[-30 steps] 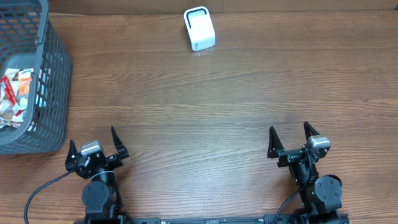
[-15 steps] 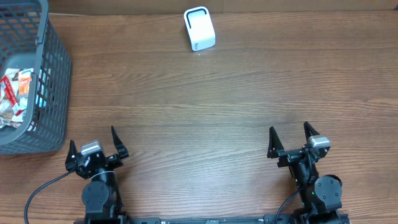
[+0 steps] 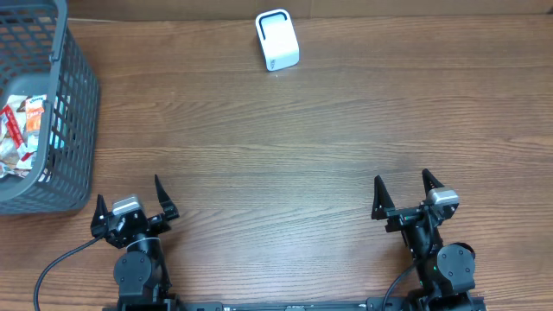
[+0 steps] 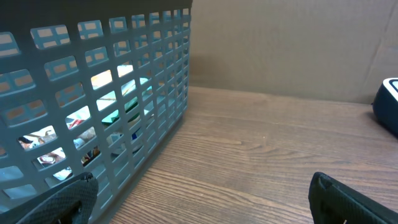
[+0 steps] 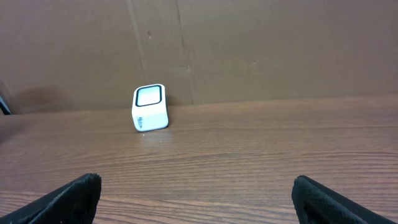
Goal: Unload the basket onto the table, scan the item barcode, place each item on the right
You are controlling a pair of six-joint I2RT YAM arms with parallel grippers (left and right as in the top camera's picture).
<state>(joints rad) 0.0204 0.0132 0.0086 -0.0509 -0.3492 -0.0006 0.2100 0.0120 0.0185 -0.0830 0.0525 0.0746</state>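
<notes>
Both claws stood wide open and empty at the bottom of the frame: left gripper [image 3: 131,197], right gripper [image 3: 402,181]. Snack packets [image 3: 21,138] lay jumbled in the basket [image 3: 84,95], far left; scanner [image 3: 277,40] top centre. Risks: jumble could yield two packets at once; barcode could face away from scanner.

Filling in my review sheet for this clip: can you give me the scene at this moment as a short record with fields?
scanner: white barcode scanner at the far side of the table
container: grey basket at far left, with snack packets inside
left gripper: open, empty, at near edge
right gripper: open, empty, at near edge
progress: no item picked up yet
</notes>
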